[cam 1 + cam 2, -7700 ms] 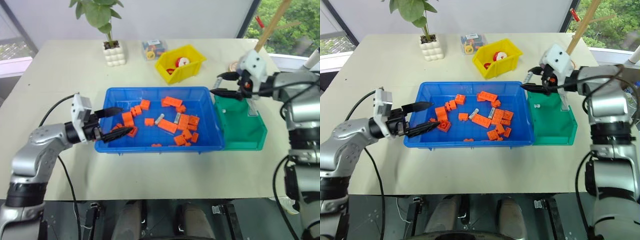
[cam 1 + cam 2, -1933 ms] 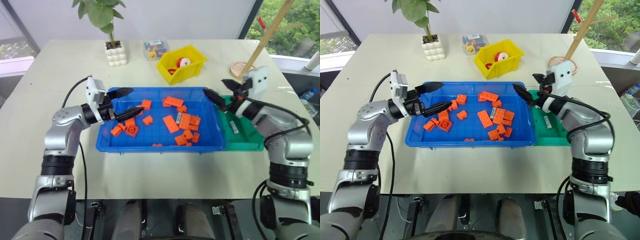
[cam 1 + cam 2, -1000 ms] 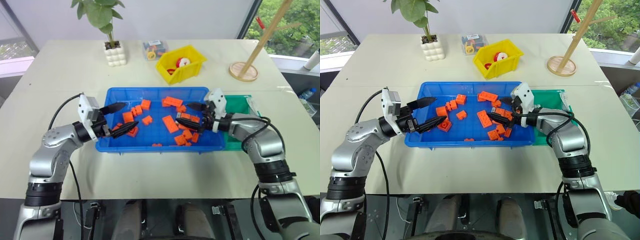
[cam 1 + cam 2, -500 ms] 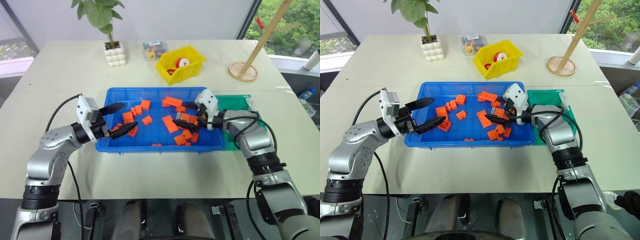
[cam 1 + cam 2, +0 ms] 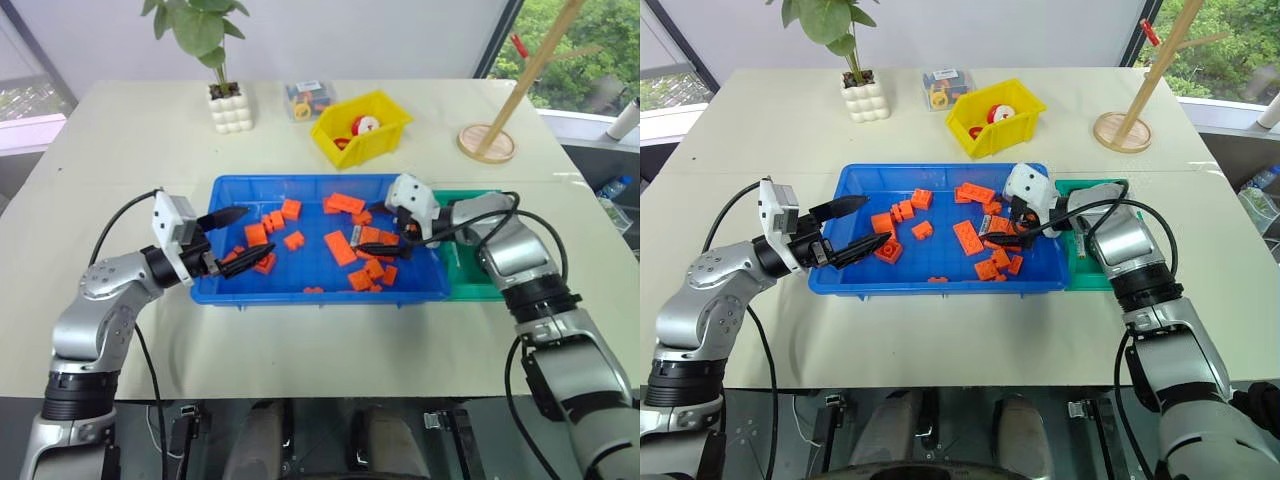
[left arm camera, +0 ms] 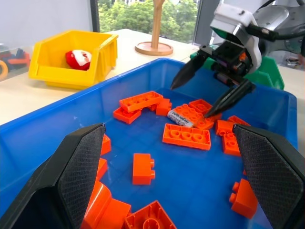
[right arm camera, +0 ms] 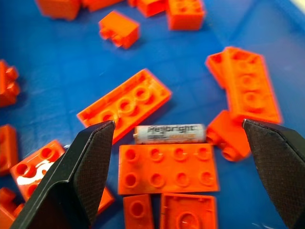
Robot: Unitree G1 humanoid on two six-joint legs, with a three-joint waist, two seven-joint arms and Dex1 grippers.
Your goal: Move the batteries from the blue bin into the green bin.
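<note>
showing one battery (image 7: pixel 169 134) among bricks (image 7: pixel 167 169) between the open right claw (image 7: pixel 178 143).

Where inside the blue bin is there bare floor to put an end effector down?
Bare floor runs along the blue bin's front wall, around one small brick there. Bare too: between the left brick cluster and the long brick. Crowded: right side, around the battery.

Silver-grey cylindrical battery (image 7: pixel 169 133) lies with a flat orange plastic brick along one long side; its top stays open.
</note>
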